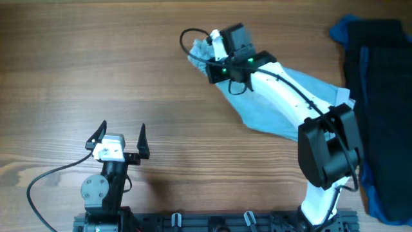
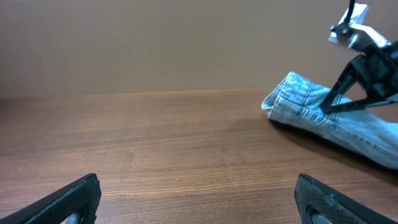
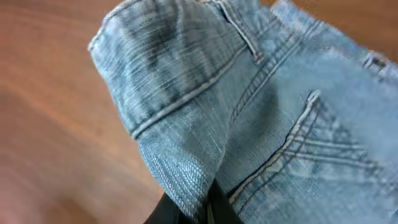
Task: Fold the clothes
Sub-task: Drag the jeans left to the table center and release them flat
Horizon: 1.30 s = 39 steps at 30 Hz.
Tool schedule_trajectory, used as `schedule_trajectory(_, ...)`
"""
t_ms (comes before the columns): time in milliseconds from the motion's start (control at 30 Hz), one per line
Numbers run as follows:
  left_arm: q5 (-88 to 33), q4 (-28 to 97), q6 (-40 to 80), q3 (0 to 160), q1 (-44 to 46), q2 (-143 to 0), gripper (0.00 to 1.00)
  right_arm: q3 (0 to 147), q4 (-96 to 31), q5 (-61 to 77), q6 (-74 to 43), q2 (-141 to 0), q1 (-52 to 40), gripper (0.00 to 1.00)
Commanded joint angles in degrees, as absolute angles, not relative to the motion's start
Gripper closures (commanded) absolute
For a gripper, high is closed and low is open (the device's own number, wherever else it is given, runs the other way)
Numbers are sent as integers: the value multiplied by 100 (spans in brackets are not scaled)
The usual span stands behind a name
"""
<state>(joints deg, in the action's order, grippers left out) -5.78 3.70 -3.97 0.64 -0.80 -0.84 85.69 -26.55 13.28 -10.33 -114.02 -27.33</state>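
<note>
Pinching a fold at the waistband of the pale jeans (image 1: 270, 106) toward the far edge, the right claw (image 2: 326, 109) is clamped; the left claw (image 1: 122, 134) sits spread near the front edge.

Jeans (image 1: 261, 113) left of garment pile (image 1: 386, 96)

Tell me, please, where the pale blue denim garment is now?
In the overhead view, the pale blue denim garment lies right of the table centre. The right gripper pinches its left end, and the dark garments sit to its right.
</note>
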Motion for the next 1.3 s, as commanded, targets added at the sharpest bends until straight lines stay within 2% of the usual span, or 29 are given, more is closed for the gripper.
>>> schedule_trajectory(0,-526,395,-362,32,-47,-54,0,8705,-2840,1479,-1459,-11153,-3048,96)
schedule_trajectory(267,-526,395,-362,32,-47,-54,0,8613,-2886,2405,-1500,-11155,-4311,94)
schedule_trajectory(300,-526,395,-362,32,-47,-54,0,8613,-2867,2403,-1496,-11155,-4427,80)
schedule_trajectory(333,-526,395,-362,32,-47,-54,0,8615,-2823,2410,-1498,-11153,-4519,13)
schedule_trajectory(367,-526,395,-362,32,-47,-54,0,8617,-2821,2410,-1505,-11153,-4525,1)
schedule_trajectory(500,-526,395,-364,32,-47,-54,0,8626,-3050,2399,-1494,-10943,-4504,1)
schedule_trajectory(733,-526,395,-364,32,-47,-54,0,8626,-3393,2357,-1345,-9797,-4504,1)
schedule_trajectory(900,-526,395,-362,32,-47,-56,0,8624,-3953,2036,-1181,-9712,-4504,0)
schedule_trajectory(1267,-526,395,-362,32,-47,-56,0,8624,-3972,1883,-1170,-9712,-4504,1)
